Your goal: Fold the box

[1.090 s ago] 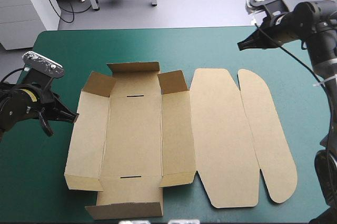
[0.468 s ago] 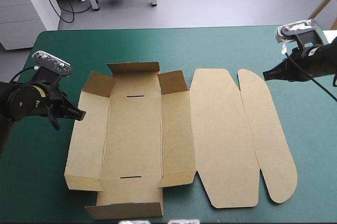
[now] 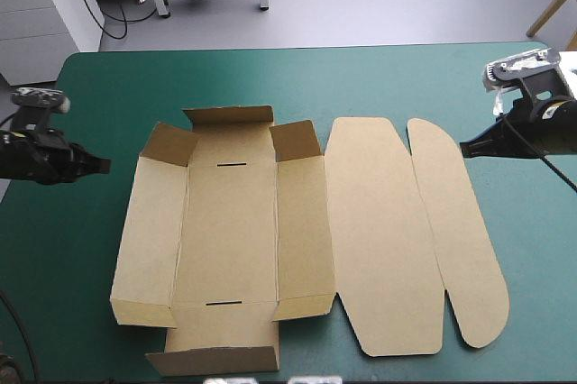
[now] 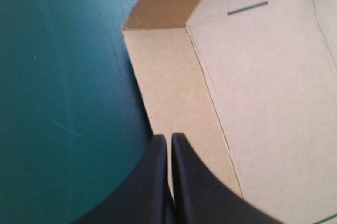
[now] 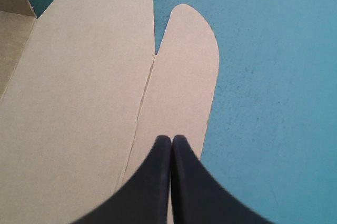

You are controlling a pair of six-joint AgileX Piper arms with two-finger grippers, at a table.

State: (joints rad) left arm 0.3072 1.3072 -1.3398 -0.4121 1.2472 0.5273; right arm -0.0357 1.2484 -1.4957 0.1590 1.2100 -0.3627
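Observation:
The brown box (image 3: 270, 231) lies open on the teal-green cover, its side walls and end flaps partly raised, its lid panel (image 3: 383, 240) and rounded outer flap (image 3: 460, 240) flat toward the right. My left gripper (image 3: 101, 166) is shut, hovering left of the box's left wall; in the left wrist view its tip (image 4: 169, 137) points at that wall (image 4: 168, 87). My right gripper (image 3: 465, 148) is shut too, near the rounded flap's far right edge, and its tip (image 5: 171, 139) sits over that flap (image 5: 184, 71).
Bare teal-green cover (image 3: 63, 267) lies left of the box and along the far edge (image 3: 270, 77). Beyond the table's far left corner stands a white cabinet (image 3: 45, 5).
My left gripper has drawn back leftward, away from the box's left wall. My right gripper moved rightward and toward the near side from beyond the rounded flap's far end.

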